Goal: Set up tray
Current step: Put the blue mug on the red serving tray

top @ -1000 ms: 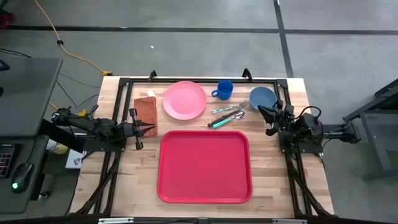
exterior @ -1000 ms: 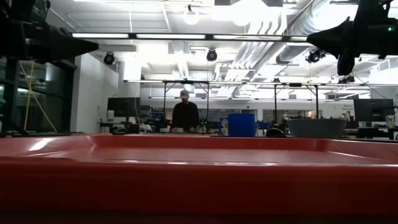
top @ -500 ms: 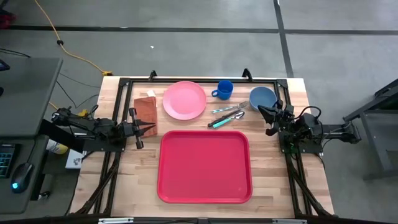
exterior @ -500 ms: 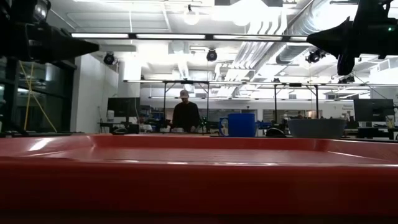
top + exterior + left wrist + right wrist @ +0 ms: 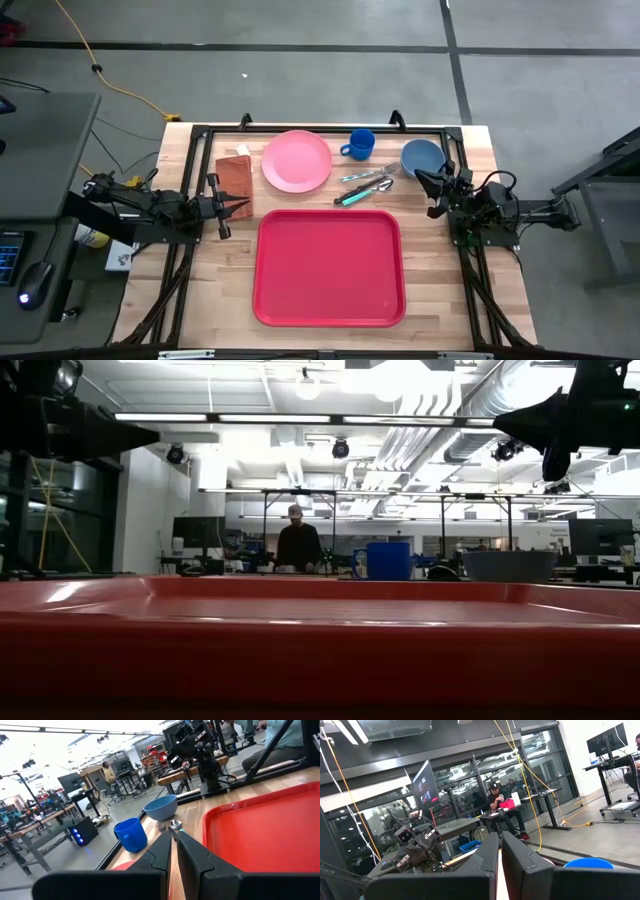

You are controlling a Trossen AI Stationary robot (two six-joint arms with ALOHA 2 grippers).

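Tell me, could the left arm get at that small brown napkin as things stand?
Probably yes. The left gripper hangs right beside the small brown napkin, nothing between them; the round pink plate lies on the napkin's other side.

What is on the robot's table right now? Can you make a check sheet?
Surface: wooden table, bare around the things.
Job's things: red tray in the middle, nothing on it.
Clutter: pink plate, blue cup, blue bowl, cutlery, brown napkin, all beyond the tray.
Grippers: left gripper near the napkin, nearly closed, holding nothing; right gripper by the bowl, shut, holding nothing.
Cables: yellow cable on the floor.
Surroundings: a person at a desk far behind.
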